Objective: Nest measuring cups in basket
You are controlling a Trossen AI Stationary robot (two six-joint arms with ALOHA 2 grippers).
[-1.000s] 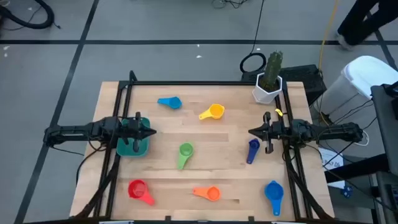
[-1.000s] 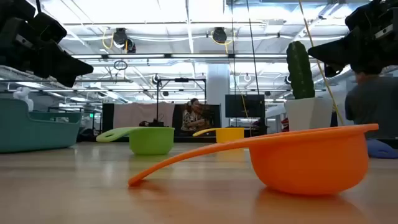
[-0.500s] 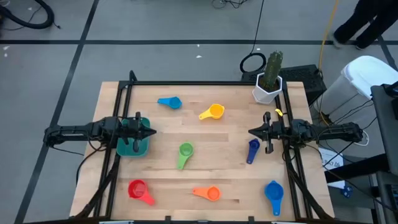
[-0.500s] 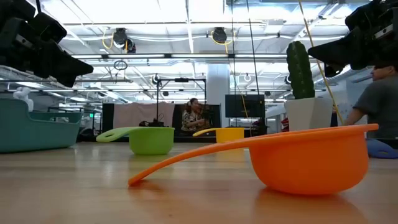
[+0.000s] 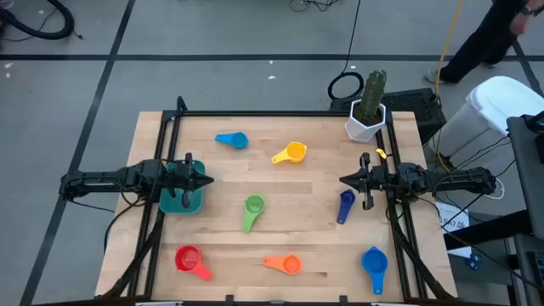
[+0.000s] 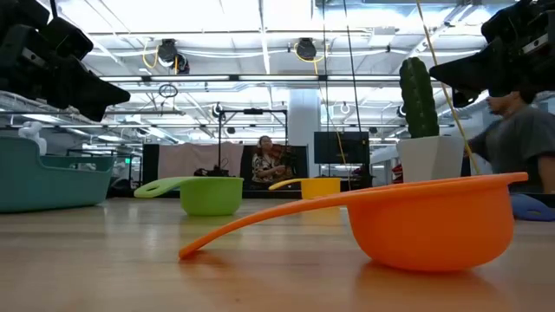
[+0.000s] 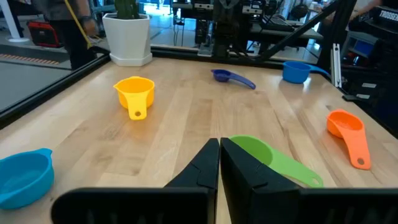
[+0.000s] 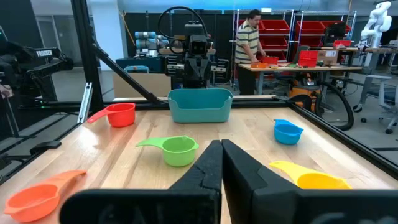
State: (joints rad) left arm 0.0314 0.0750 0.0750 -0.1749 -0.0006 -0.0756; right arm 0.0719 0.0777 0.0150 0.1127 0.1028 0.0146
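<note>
Several plastic measuring cups lie apart on the wooden table: light blue (image 5: 231, 139), yellow (image 5: 291, 153), green (image 5: 252, 210), dark blue (image 5: 345, 205), red (image 5: 189, 259), orange (image 5: 284, 264) and blue (image 5: 375, 265). The teal basket (image 5: 181, 197) stands on its base at the table's left edge. My left gripper (image 5: 206, 180) hovers shut just above and beyond the basket, pointing toward the table's right. My right gripper (image 5: 342, 180) hovers shut above the dark blue cup, pointing toward the table's left. In each wrist view the fingertips meet (image 7: 219, 146) (image 8: 221, 149).
A white pot with a cactus (image 5: 366, 119) stands at the far right corner. A black frame rail (image 5: 272, 113) runs along the table's far edge and sides. Bare wood lies between the cups at mid-table. People show in the room beyond the table.
</note>
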